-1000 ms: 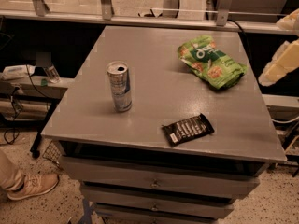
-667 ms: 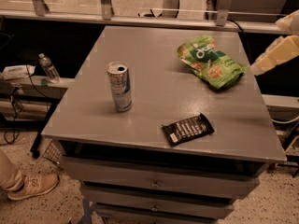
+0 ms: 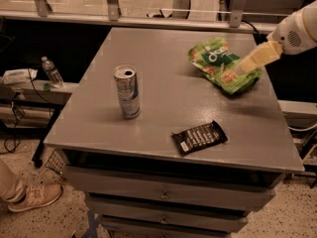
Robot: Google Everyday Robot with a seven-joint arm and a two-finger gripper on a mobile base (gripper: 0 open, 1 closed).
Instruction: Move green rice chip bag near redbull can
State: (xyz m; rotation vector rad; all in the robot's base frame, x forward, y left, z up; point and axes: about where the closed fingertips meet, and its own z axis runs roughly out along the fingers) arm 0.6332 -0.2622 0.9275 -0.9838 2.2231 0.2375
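The green rice chip bag (image 3: 217, 62) lies crumpled on the far right part of the grey table (image 3: 163, 48). The redbull can (image 3: 127, 92) stands upright on the left part of the table, well apart from the bag. My gripper (image 3: 241, 68) reaches in from the right on a white arm (image 3: 297, 31). Its yellowish tip is right over the bag's right side. It does not touch the bag yet.
A small black wrapper (image 3: 199, 137) lies near the table's front edge, between can and bag. A clear water bottle (image 3: 51, 72) stands on a low shelf to the left. Drawers (image 3: 163, 195) are under the tabletop. A person's shoe (image 3: 34, 197) is at lower left.
My gripper has moved left from beyond the table's right edge and lower, to the right side of the bag. The bag, the can and the wrapper have not moved.
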